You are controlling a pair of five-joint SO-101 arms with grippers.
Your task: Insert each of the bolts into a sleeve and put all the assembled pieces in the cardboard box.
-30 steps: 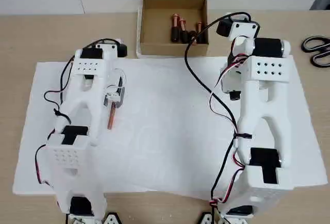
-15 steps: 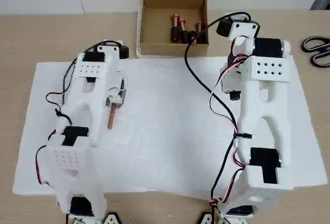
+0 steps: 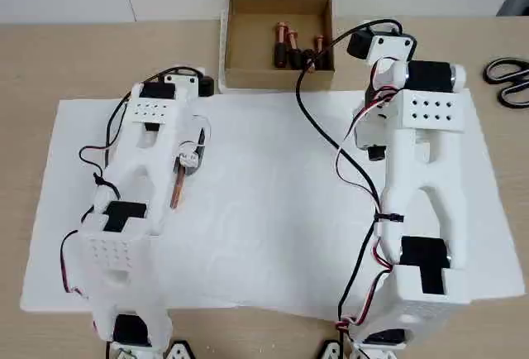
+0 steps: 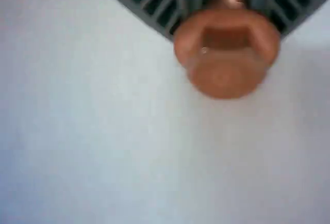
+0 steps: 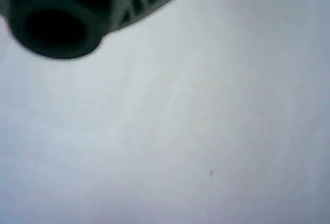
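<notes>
My left gripper is shut on a copper bolt that hangs over the left part of the white sheet. In the left wrist view the bolt's head sticks out from between the grey ribbed jaws. My right gripper hovers over the sheet's right side, shut on a black sleeve. The sleeve's open end faces the right wrist camera. The cardboard box stands at the back centre and holds four assembled pieces.
A white sheet covers the wooden table between the two arms. Scissors lie at the far right edge. A black cable loops from the right arm's wrist past the box's front corner down to the arm's base.
The left arm has swung a little to the right, toward the middle of the sheet, with the bolt still in its gripper. The right arm has not moved.
</notes>
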